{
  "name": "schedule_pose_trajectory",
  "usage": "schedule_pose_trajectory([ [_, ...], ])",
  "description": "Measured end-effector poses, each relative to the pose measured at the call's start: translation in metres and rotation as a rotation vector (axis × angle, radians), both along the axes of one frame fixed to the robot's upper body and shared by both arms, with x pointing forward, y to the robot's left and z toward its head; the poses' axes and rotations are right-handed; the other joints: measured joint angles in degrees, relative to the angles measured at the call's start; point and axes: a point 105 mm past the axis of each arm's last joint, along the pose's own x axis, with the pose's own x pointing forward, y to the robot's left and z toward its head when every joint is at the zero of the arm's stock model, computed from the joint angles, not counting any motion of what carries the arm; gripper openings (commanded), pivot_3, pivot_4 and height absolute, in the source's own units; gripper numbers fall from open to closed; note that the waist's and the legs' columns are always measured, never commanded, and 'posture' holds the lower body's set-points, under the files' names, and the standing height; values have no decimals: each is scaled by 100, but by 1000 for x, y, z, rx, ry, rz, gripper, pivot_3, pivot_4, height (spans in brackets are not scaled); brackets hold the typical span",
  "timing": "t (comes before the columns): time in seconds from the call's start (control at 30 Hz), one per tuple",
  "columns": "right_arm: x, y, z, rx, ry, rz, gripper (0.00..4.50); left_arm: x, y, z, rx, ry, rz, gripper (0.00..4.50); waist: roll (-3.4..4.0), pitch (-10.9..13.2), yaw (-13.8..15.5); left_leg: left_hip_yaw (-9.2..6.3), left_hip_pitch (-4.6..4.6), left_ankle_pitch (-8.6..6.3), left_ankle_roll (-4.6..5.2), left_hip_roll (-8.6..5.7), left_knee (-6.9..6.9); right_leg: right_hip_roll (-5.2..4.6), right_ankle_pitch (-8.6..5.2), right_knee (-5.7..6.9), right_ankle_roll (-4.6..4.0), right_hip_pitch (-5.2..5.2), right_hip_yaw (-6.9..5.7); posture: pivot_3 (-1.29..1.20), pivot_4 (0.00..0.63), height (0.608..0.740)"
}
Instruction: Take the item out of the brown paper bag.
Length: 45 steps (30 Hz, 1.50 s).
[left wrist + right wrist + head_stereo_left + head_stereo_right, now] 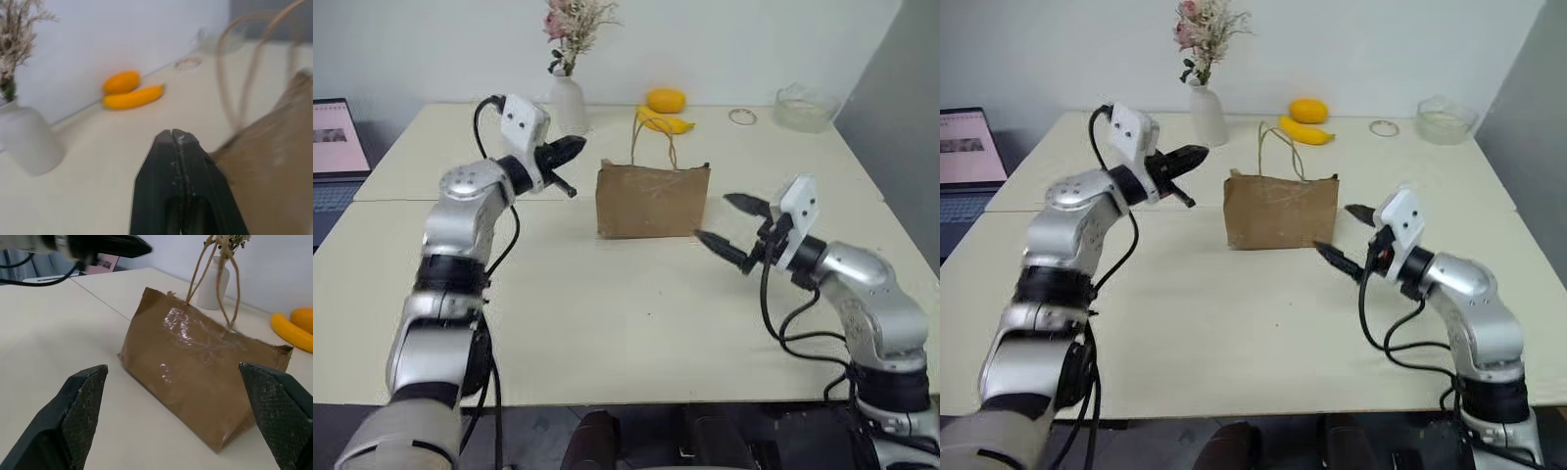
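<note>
The brown paper bag [653, 201] stands upright in the middle of the bench [607, 313], its handles up. The left hand [570, 149], fingers pressed together and empty, hangs just left of the bag's top. The right hand [732, 227], fingers wide apart, is near the bag's right side.
</note>
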Motion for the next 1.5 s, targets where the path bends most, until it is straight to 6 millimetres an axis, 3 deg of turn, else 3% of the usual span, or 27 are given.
schedule_pose_trajectory([
  [0.1,-9,8,4,2,-10,6,4500,13,-13,-2,47,1,-6,37,-2,0,-33,17,-1,-1,1,2,-2,0,-1,-3,2,0,3,0,150,740],
  [0.23,-14,9,5,13,1,-13,4500,21,-26,-18,101,61,5,37,-5,1,-30,20,-6,-1,2,5,-7,0,-1,-6,2,-6,1,0,150,740],
  [0.37,-20,-2,-1,-19,20,-63,4500,20,-31,-36,186,118,-27,37,-5,1,-18,23,-12,-1,2,8,-9,-1,-2,-5,4,-9,-1,0,150,740],
  [0.5,-28,-11,-5,-41,34,-75,4500,14,-36,-37,188,152,-111,37,-8,1,-14,21,-10,-1,2,8,-7,-3,-3,-5,5,-6,-4,0,150,740],
  [0.67,-46,-22,-24,-134,111,-39,4500,-1,-37,-41,208,213,-274,37,-14,2,-14,24,-8,-1,2,7,-4,-1,-4,-4,6,-4,-2,0,150,740],
  [0.87,-52,-30,-23,-165,107,-31,4500,-22,-34,-53,263,265,-453,37,-17,1,-5,21,-4,-1,2,10,3,-1,-4,-2,6,4,-2,0,150,740],
  [1.17,-52,-40,-22,-193,97,-33,4500,-69,-38,-87,401,283,-741,37,-17,0,1,19,-4,-1,2,24,16,-3,-3,5,6,8,9,0,150,740],
  [1.37,-50,-45,-20,-205,87,-38,4500,-104,-40,-113,417,345,-832,37,-17,0,0,5,-8,-2,3,28,50,-2,-3,25,6,12,10,0,150,740],
  [1.43,-50,-46,-19,-218,82,-32,4500,-112,-38,-111,421,334,-825,37,-17,0,0,0,-8,-2,2,29,55,-2,-3,31,5,12,9,0,150,740],
  [1.5,-51,-46,-19,-220,79,-27,4500,-108,-40,-93,428,217,-752,208,-18,0,21,-9,-8,-2,2,27,59,-3,-3,35,6,14,3,0,150,740],
])
